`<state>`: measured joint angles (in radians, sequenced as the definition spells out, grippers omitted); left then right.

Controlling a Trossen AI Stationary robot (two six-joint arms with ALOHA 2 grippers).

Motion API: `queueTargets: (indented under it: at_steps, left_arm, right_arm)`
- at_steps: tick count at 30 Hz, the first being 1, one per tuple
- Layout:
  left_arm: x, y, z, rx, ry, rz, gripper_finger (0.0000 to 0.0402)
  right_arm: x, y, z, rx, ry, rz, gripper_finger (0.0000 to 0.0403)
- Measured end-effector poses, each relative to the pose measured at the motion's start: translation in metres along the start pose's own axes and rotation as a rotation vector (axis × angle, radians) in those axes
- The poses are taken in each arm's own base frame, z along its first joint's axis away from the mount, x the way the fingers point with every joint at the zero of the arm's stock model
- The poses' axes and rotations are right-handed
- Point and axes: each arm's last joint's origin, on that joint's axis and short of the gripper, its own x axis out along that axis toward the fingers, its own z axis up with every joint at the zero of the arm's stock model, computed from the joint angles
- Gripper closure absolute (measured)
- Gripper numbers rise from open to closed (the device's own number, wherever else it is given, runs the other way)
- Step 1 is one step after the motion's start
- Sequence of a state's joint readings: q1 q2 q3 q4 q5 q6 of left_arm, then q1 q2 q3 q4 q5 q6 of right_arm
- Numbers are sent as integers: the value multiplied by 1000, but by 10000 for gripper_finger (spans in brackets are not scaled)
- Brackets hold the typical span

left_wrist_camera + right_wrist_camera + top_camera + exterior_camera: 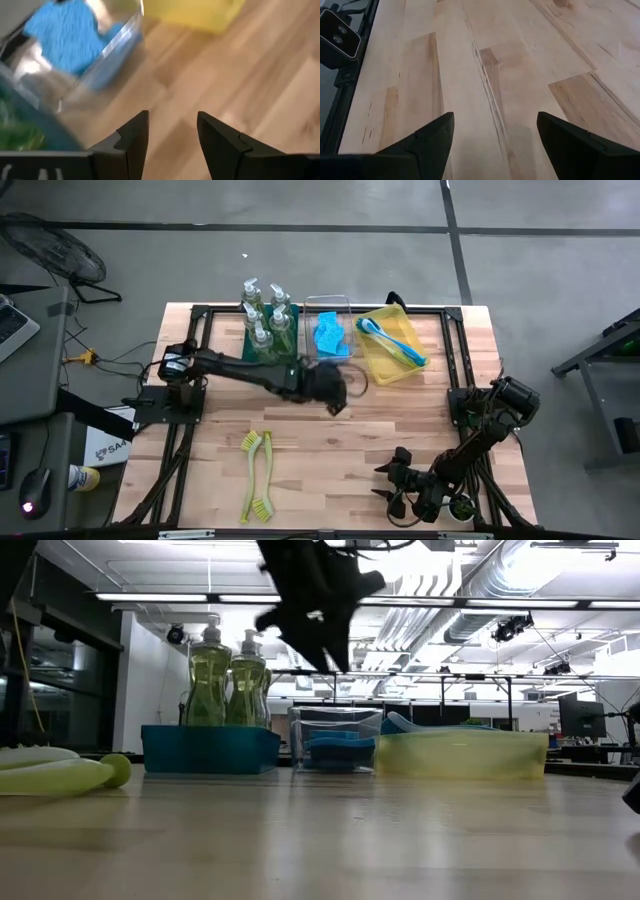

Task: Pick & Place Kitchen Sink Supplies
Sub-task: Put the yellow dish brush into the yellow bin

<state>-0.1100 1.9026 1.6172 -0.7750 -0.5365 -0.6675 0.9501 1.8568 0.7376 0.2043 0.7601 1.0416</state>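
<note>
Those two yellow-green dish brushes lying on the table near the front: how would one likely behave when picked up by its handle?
The yellow-green dish brushes look thin and long-handled, so probably light and fairly stiff. The bristle head at one end would likely make a mid-handle grasp tip that way. The smooth plastic handle may slip or twist between the fingers.

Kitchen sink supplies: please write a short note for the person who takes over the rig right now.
Left gripper: open, empty, above the table in front of the clear bin.
Right gripper: open, empty, waiting at the near right edge.
Done: soap bottles in the teal bin; blue sponges in the clear bin; a blue brush in the yellow bin.
Left: two yellow-green brushes lie on the table, near left.
</note>
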Motion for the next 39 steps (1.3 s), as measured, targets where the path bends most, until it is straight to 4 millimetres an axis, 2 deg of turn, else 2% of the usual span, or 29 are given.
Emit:
queueTargets:
  at_steps: [9,15,21,27,32,39]
  left_arm:
    - [-49,-39,-60,-27,45,45,239]
    - [-81,-56,-97,-97,28,42,239]
    - [-110,-63,-131,-218,43,52,239]
    - [-132,-65,-159,-345,142,66,239]
    - [-145,-66,-177,-416,280,82,239]
    - [-153,-66,-196,-481,347,104,239]
  right_arm:
    - [0,0,-1,15,8,6,124]
    - [0,0,-1,15,8,6,124]
    - [0,1,-1,15,30,18,124]
    - [-2,2,-3,11,34,25,124]
    - [-4,3,-5,4,37,34,124]
    - [-6,4,-6,15,40,40,124]
